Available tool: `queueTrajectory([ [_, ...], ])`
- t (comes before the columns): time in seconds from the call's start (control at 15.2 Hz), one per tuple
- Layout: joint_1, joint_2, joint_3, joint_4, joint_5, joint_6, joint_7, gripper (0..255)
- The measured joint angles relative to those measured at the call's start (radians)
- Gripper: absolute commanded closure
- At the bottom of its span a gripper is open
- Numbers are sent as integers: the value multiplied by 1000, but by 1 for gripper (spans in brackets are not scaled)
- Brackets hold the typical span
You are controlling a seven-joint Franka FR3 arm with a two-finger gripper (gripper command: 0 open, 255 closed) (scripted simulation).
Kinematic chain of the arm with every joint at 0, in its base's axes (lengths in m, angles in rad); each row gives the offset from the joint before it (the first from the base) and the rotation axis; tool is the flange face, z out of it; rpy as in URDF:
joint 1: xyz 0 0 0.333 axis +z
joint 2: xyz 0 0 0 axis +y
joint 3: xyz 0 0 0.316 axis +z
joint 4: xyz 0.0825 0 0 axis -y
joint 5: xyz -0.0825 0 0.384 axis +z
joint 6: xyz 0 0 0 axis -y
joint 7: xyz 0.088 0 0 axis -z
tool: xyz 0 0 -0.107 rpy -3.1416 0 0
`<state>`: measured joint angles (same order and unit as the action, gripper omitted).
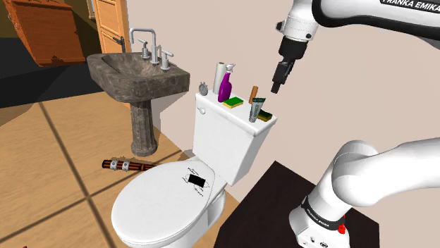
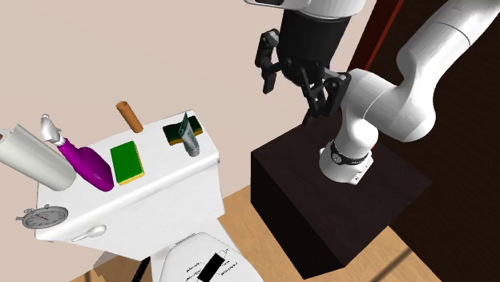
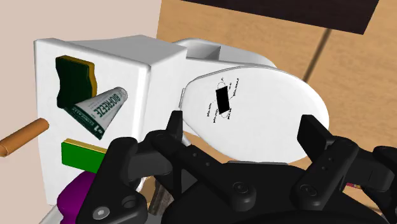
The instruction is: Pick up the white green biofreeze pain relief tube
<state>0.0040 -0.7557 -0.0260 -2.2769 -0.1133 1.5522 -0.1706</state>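
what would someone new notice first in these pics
The white toilet stands out, its tank lid crowded with a purple bottle, sponges and the white-green tube. Above it, toward the stand, hangs the open black end effector. A grey stone sink stands at the shoulder view's left.

A: Bright, uneven light; the tank top (image 1: 209,106) below the claw (image 1: 276,87) shows plain white.
B: Its front wall carries soft grey shade, and the floor (image 1: 28,81) well beyond the claw lies dim.
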Motion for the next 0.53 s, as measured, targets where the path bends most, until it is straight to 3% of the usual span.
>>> queueTrajectory([
  [0.13, 0, 7, -11, 0, -6, 9, -16, 0],
  [0.53, 5, 79, -142, -45, -66, 151, -211, 0],
])
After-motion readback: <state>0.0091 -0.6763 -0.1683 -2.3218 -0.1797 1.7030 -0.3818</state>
